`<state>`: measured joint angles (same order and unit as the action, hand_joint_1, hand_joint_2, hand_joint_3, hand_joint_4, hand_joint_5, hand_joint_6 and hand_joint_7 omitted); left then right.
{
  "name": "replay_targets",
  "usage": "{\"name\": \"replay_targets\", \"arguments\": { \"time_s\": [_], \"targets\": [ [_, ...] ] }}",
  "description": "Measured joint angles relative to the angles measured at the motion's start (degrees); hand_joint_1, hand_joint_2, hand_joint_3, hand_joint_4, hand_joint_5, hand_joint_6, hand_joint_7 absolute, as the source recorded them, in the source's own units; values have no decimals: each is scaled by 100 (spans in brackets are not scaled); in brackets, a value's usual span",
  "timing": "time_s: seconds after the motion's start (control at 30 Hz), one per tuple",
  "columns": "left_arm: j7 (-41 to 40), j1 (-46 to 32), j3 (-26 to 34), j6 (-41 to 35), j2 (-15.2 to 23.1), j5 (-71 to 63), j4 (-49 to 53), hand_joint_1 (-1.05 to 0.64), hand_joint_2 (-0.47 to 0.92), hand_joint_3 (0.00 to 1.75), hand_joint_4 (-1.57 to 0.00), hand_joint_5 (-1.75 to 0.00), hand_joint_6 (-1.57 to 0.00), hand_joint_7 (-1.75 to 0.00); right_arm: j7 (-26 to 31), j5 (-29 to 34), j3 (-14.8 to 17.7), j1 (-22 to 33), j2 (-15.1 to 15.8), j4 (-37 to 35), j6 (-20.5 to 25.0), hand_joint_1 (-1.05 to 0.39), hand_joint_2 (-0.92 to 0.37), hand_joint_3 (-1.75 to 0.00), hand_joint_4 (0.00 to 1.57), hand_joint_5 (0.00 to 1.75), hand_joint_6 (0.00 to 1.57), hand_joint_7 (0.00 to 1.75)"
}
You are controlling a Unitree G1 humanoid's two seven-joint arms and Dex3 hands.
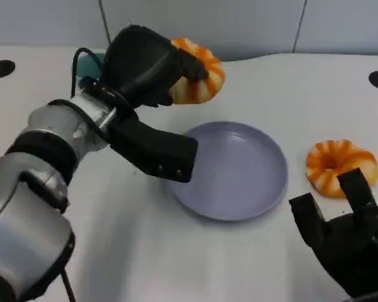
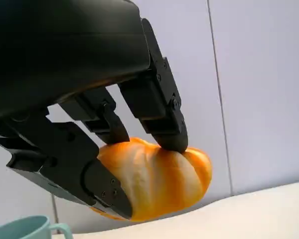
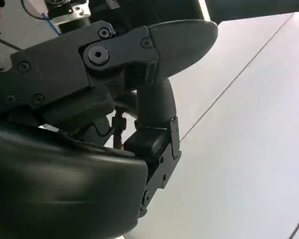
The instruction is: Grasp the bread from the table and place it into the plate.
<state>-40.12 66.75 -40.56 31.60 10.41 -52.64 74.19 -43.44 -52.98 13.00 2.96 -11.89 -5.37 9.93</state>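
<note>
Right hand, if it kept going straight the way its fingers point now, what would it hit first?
Either the bread on the table or something beyond it: the right hand points its fingers up-table, toward the bread in the picture. Depth is unclear, so it could pass above.

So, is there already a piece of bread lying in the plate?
No, the plate holds nothing; one bread is in the left robot hand.

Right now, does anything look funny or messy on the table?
Nothing looks spilled or broken. The left hand holds one bread up off the table, beyond the plate, which has nothing in it yet. A second bread lies flat on the table near the right hand. That fits the job underway.
</note>
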Motion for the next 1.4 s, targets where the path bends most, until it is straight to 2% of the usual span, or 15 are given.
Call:
{"name": "replay_targets", "arguments": {
  "time_s": [0.13,0.33,0.4,0.47,0.53,0.73,1.37,1.4],
  "targets": [
    [-16,-5,-227,12,-420,-144,72,-10,72,0,-134,-15,-123,-1,-9,54,-23,28,-3,3,-165,-61,-92,-16,89,175,66,175],
    [-88,-6,-384,34,-576,-258,120,-14,76,1,-132,-14,-118,0,13,33,-39,230,-2,101,-183,-60,-92,-17,89,175,65,175],
    [51,-10,-377,85,-597,-220,148,-18,77,1,-121,-9,-106,0,24,16,-52,263,-2,163,-189,-61,-92,-18,89,175,65,175],
    [459,-32,-312,205,-617,-71,169,-34,79,1,-95,-2,-85,0,23,15,-89,280,-1,164,-205,-61,-92,-18,89,175,65,175],
    [781,-74,-273,236,-629,-21,171,-38,80,1,-88,0,-80,0,23,14,-148,297,1,164,-212,-61,-92,-18,90,175,65,175],
    [1010,-115,-232,233,-629,-5,167,-40,80,1,-85,0,-78,0,23,-23,-215,309,4,164,-222,-61,-92,-18,90,175,66,175],
    [1035,-115,-219,233,-629,-5,156,-40,80,0,-85,0,-78,0,23,-35,-231,321,5,164,-268,-61,-92,-18,90,175,66,175],
    [1035,-115,-219,233,-629,-5,156,-46,83,1,-73,0,-69,0,23,-35,-231,321,5,164,-268,-61,-92,-18,90,175,66,175]
  ]
}}
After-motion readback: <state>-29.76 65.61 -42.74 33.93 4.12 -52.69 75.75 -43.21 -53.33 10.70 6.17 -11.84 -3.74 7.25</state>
